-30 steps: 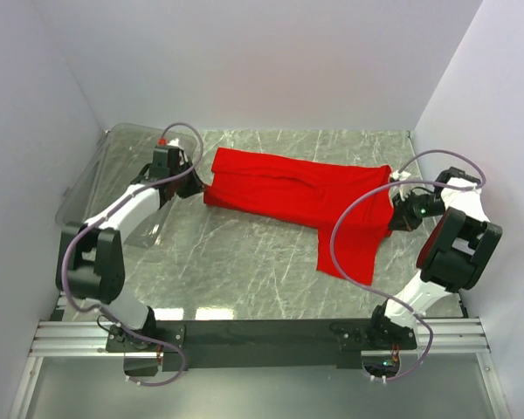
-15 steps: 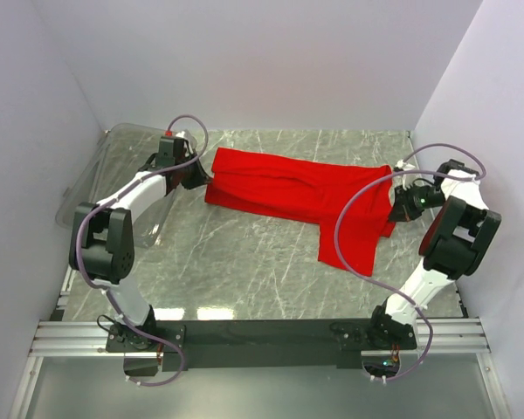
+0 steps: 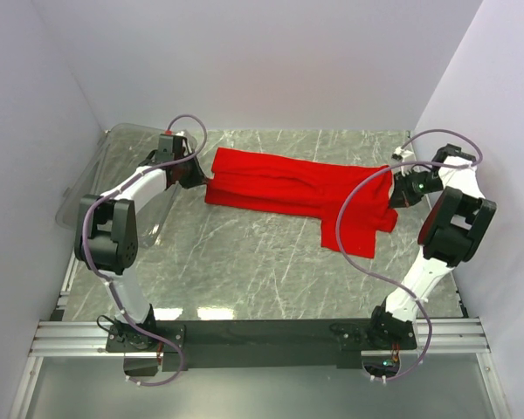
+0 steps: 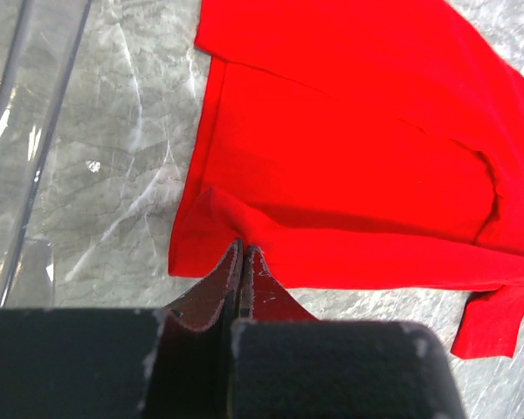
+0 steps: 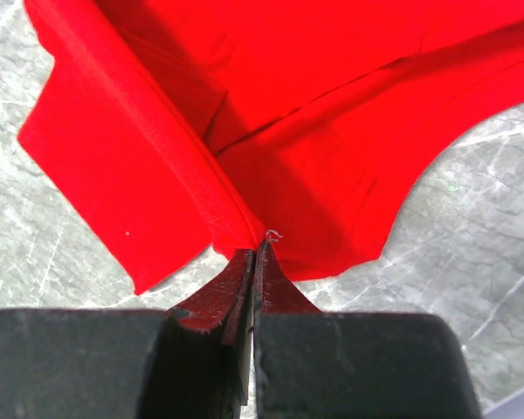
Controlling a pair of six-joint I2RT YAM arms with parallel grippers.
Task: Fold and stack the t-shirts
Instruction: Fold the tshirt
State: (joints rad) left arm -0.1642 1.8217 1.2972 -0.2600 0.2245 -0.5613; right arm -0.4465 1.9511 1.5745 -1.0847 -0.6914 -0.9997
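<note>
On the table (image 3: 244, 262), left claw (image 4: 243, 250) and right claw (image 5: 254, 252) each pinch the t-shirt (image 3: 288, 188) (opposite ends).

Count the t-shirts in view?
1. The red t-shirt lies across the far half of the table, the left gripper shut on its left edge, the right gripper on its right. None visible in the clear bin, partly hidden by the left arm.

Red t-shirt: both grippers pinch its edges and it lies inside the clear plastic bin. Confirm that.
One point is wrong. The left gripper and right gripper do pinch edges of the red t-shirt, but it lies on the marble table beside the clear plastic bin, not inside it. The top external view shows this.
</note>
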